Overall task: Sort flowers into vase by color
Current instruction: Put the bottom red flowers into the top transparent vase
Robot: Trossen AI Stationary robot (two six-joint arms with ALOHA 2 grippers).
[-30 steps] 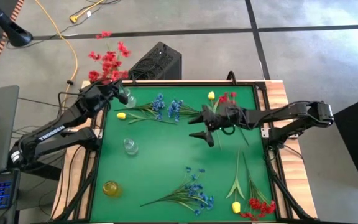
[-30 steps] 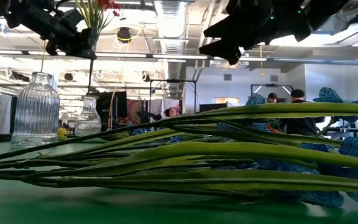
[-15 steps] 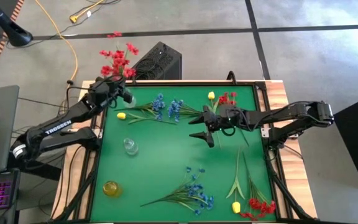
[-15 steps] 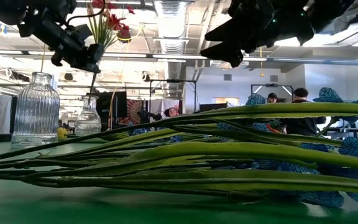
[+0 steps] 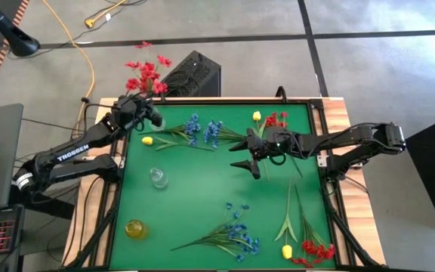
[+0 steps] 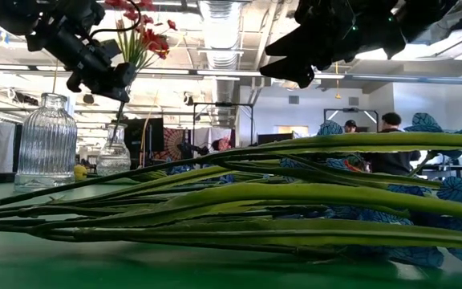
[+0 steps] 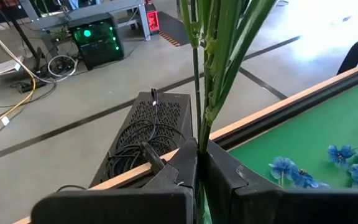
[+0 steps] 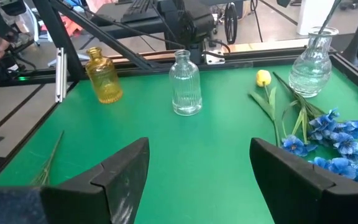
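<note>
Red blossom spray [image 5: 146, 74] clamped by stem in left gripper [image 5: 137, 111], clear vase [image 5: 157, 121] just beside; right gripper [image 5: 242, 156] agape, empty, hovering mid-table.

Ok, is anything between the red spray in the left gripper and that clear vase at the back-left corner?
Nothing visible. The left gripper holds the red spray upright right beside the clear vase. The yellow tulip lies nearer, out of that path.

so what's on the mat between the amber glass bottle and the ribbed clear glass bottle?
Nothing: in the right wrist view, only bare green mat separates the amber glass bottle from the ribbed clear glass bottle. The high view agrees.
</note>
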